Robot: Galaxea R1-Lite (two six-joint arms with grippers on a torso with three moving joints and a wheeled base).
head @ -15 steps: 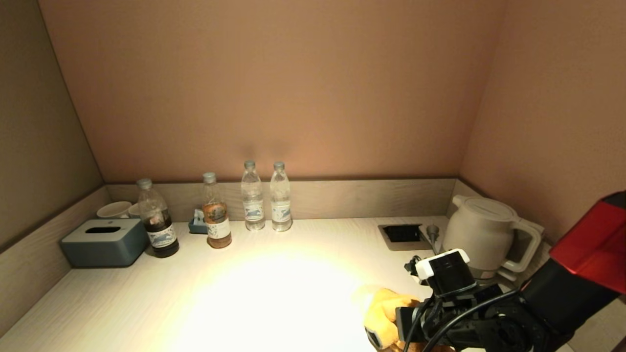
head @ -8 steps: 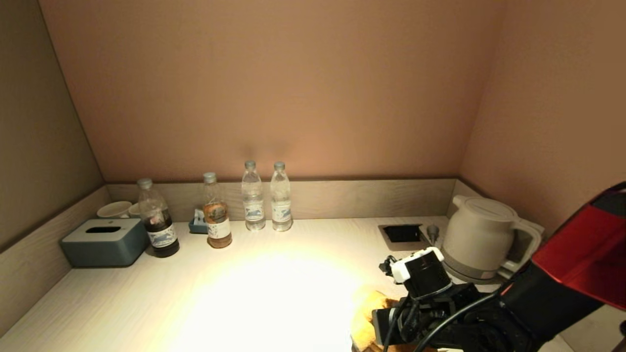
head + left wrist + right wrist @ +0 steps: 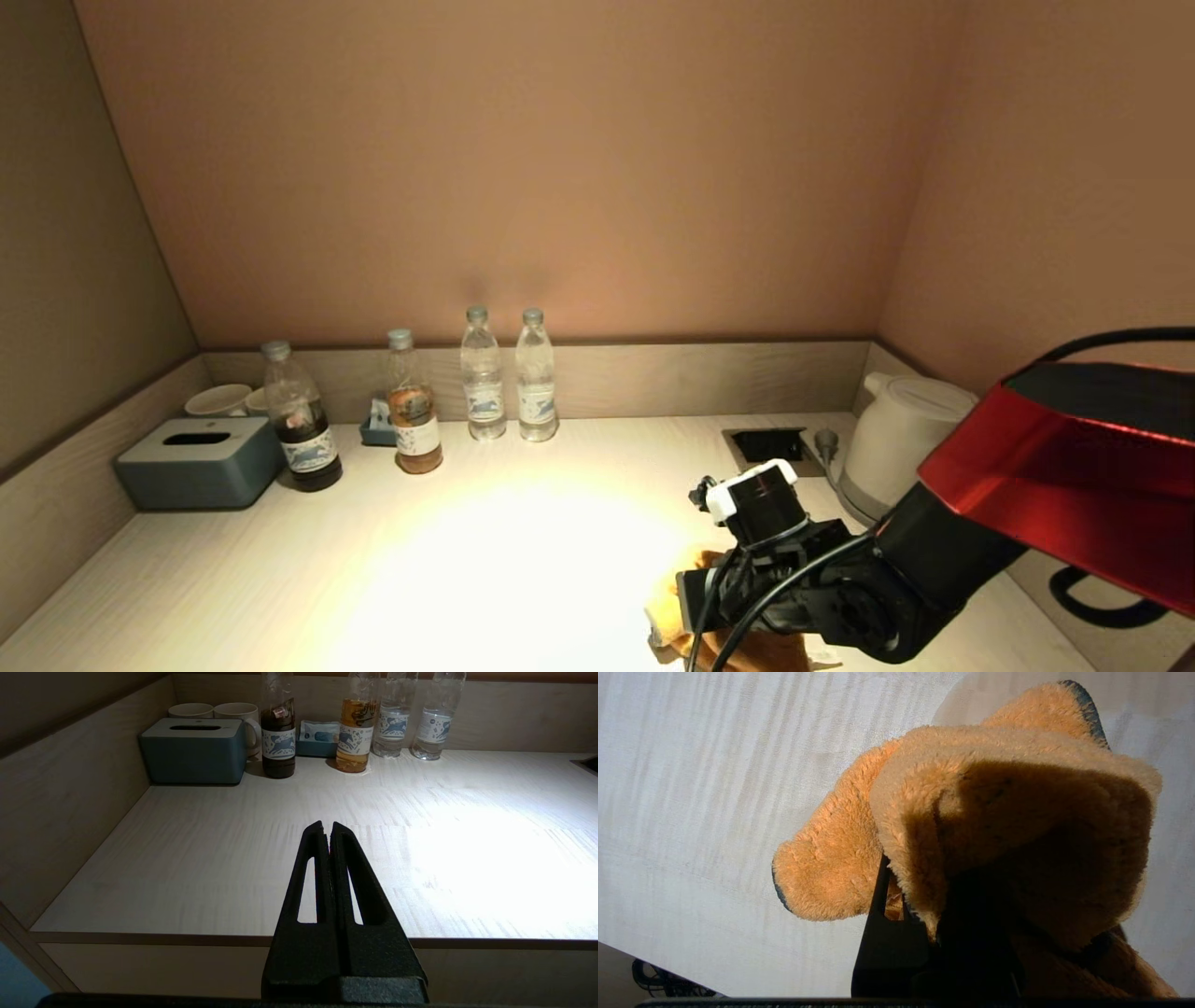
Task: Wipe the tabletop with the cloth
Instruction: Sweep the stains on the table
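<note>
My right gripper has slid from the lower right of the head view toward the lower centre, dragging the cloth over the tabletop, so I judge the wiping stroke is under way. The cloth is clamped between the fingers and bunched over them. My left gripper is pressed together, parked beyond the table's edge.

Orange cloth; pale wood-grain tabletop
</note>
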